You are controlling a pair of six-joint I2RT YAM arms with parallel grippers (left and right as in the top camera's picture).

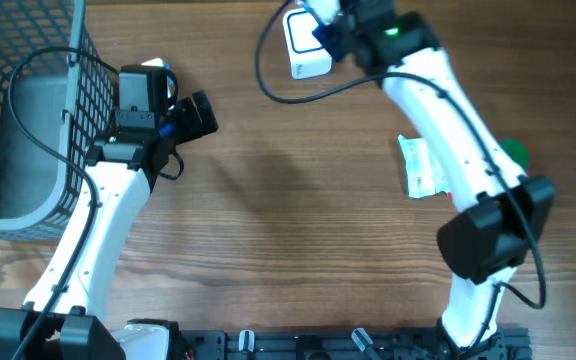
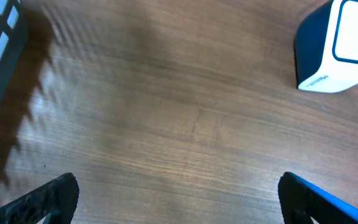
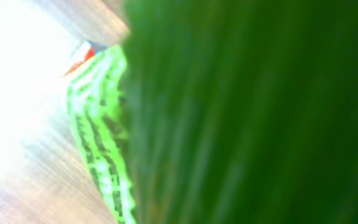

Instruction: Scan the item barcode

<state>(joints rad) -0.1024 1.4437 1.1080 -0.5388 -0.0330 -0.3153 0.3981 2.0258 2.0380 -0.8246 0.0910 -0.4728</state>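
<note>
A green item [image 3: 241, 112] fills the right wrist view, blurred and very close, with a bright green dark-marked edge on its left side. My right gripper [image 1: 330, 28] is shut on it; its fingers are hidden behind the item. It hangs at the far edge of the table, right over the white and blue scanner [image 1: 304, 48]. The scanner [image 2: 337, 46] also sits at the upper right of the left wrist view. My left gripper [image 1: 203, 112] [image 2: 179, 190] is open over bare wood, nothing between its fingers [image 2: 61, 194].
A grey wire basket [image 1: 76, 100] stands at the left edge, beside the left arm. A white packet [image 1: 420, 168] and a green object [image 1: 514, 152] lie on the right, partly under the right arm. A black cable [image 1: 268, 80] loops near the scanner.
</note>
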